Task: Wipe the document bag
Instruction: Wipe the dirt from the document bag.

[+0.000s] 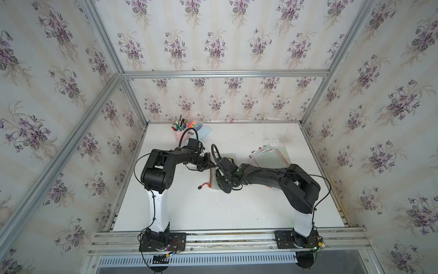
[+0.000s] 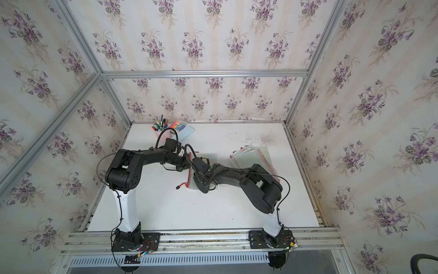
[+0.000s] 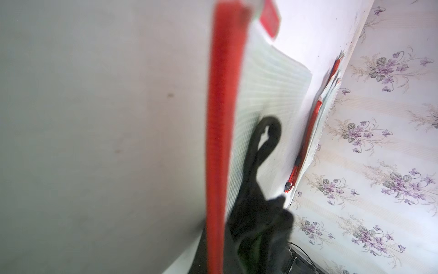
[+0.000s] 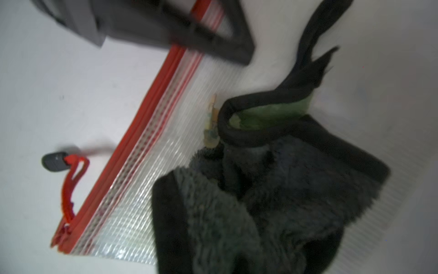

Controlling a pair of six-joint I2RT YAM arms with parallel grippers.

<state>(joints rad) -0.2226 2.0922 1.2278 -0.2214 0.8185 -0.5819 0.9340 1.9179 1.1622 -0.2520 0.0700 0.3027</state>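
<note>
Over the middle of the white counter (image 1: 213, 208), the left fingers (image 4: 220, 40) were closed, their dark tips lying across the red zipper edge of the clear, grid-patterned plastic document bag (image 4: 132, 201). Whether they pinched that edge or only pressed on it could not be told.

Just beside them, the right fingers (image 1: 222, 185) pointed down onto the bag. They were clamped on a dark grey fleecy cloth (image 4: 260, 201) with black trim, which was bunched over them and hid their tips in the right wrist view. The cloth rested on the bag's clear face, next to a small yellowish smear (image 4: 212, 123). The bag lay flat, and its red pull loop (image 4: 71, 185) with a black tab lay on the counter by the zipper's end.

The left arm (image 1: 180, 156) rose from the front rail, bent at the elbow and reached across toward the centre. The right arm (image 1: 272, 175) mirrored it, elbow high and wrist low.

Toward the right side, a fanned stack of similar red-edged clear bags (image 1: 270, 156) lay partly behind the right forearm. At the back left stood a pink cup of pens (image 1: 178, 132), a box of coloured markers (image 1: 196, 124) and a pale blue case (image 1: 204, 132).
</note>
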